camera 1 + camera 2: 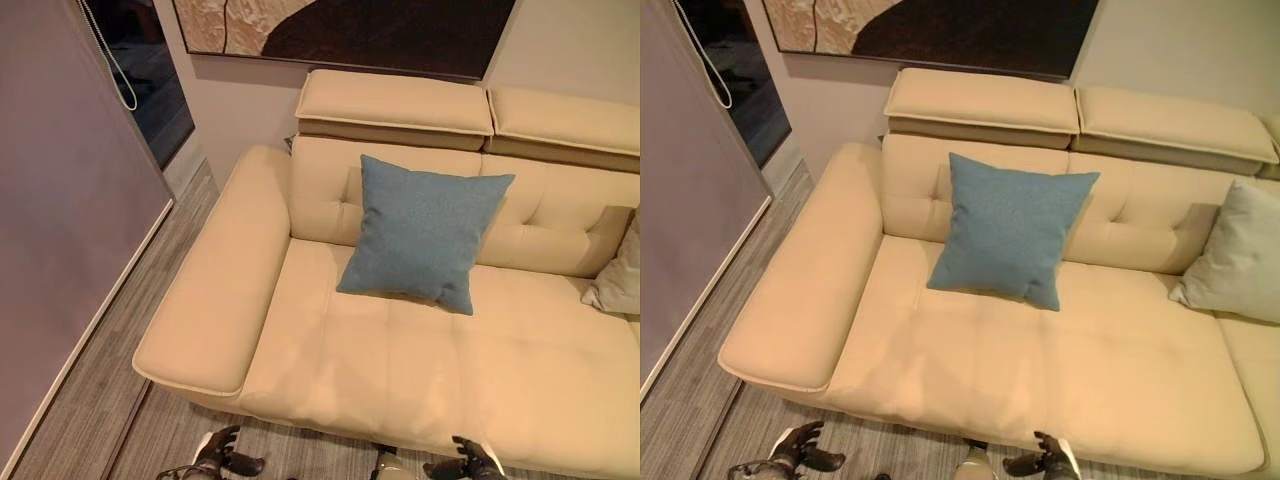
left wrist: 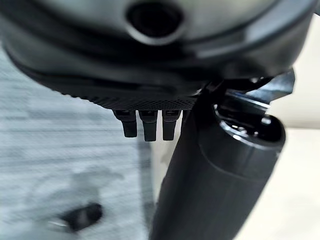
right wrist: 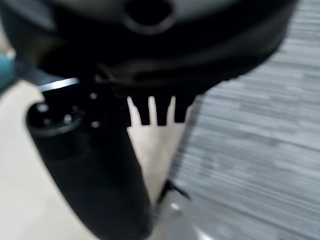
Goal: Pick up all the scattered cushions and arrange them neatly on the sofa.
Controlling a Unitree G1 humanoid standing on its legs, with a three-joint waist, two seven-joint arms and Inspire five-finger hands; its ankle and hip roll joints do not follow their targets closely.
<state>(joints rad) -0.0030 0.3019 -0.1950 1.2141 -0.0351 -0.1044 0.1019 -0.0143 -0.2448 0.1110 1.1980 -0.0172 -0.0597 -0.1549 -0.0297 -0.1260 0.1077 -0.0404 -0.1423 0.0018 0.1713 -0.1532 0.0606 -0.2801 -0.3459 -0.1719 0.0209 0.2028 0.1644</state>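
Both hands (image 1: 222,452) below blue cushion (image 1: 424,230)

Both hands are dark: the left hand (image 1: 222,452) and right hand (image 1: 470,460) have glossy black thumbs and stubby black fingertips (image 2: 150,131).

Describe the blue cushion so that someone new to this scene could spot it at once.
On the cream sofa, look at the backrest section nearest the wide armrest. The blue cushion leans upright against it; it alone is blue, the pale grey cushion sits further along.
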